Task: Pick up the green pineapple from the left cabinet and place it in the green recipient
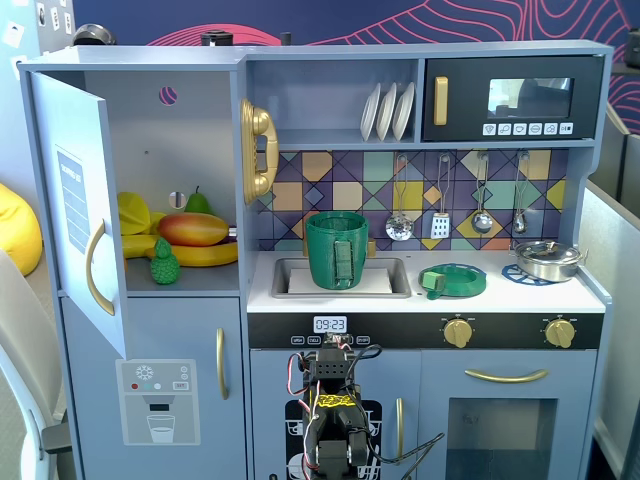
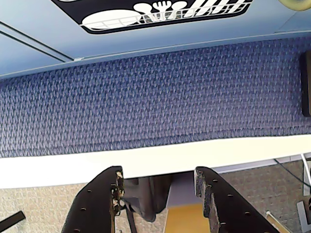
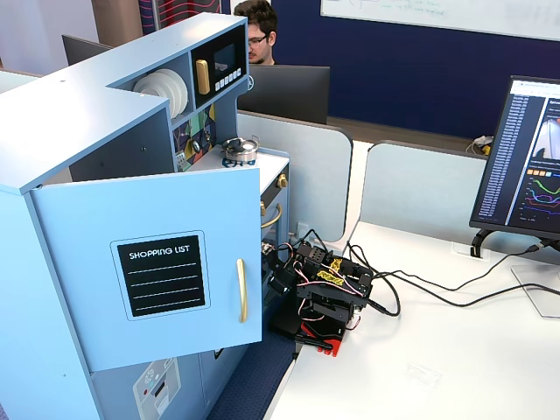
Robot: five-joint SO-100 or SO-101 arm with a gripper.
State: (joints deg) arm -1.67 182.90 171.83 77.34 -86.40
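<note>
The green pineapple [image 1: 164, 263] stands on the shelf of the left cabinet [image 1: 190, 130], at the front, beside a banana. The cabinet door [image 1: 75, 190] hangs open; it also shows in a fixed view [image 3: 157, 271] with its "shopping list" label. The green recipient [image 1: 337, 250], a tall dark-green pot, stands in the sink. My arm [image 1: 335, 420] sits folded low in front of the kitchen, far below both; it also shows in a fixed view [image 3: 319, 293]. In the wrist view my gripper [image 2: 158, 171] is open and empty, facing blue carpet and a white table edge.
A mango [image 1: 193, 229], banana [image 1: 200, 255] and pear [image 1: 198, 203] share the shelf. A flat green dish [image 1: 452, 280] and a steel pan [image 1: 548, 258] sit on the counter. A gold phone [image 1: 258, 150] hangs by the cabinet. Cables [image 3: 411, 293] trail over the white desk.
</note>
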